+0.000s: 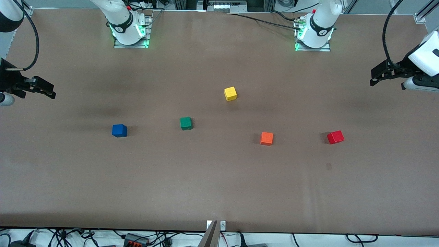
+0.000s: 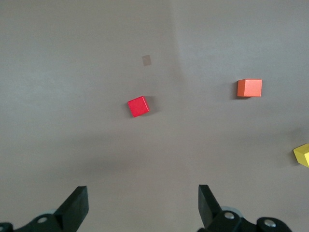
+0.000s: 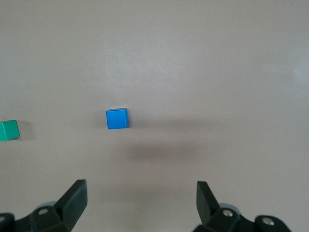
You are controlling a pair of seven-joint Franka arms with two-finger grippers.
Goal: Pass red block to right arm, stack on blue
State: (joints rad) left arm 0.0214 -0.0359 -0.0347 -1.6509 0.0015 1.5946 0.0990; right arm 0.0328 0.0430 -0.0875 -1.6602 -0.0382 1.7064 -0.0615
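Red block: a small cube with smooth, plain faces and sharp edges; it sits on the table toward the left arm's end, all by itself, with nothing touching it
Blue block: a small smooth cube, the same shape as the red one; it sits toward the right arm's end, well apart from the red block
Green block: a plain smooth cube between the blue block and the orange block
Orange block: a plain smooth cube between the green block and the red block
Yellow block: a plain smooth cube, farther from the front camera than the other four
Table: flat and brown with a dull, soft look, a few gentle wrinkles and a small dark square mark near the red block
Left gripper: black and hard, up in the air over the table edge at the left arm's end; its two fingers are spread wide with nothing between them
Right gripper: black and hard, up in the air over the table edge at the right arm's end; its two fingers are spread wide and hold nothing
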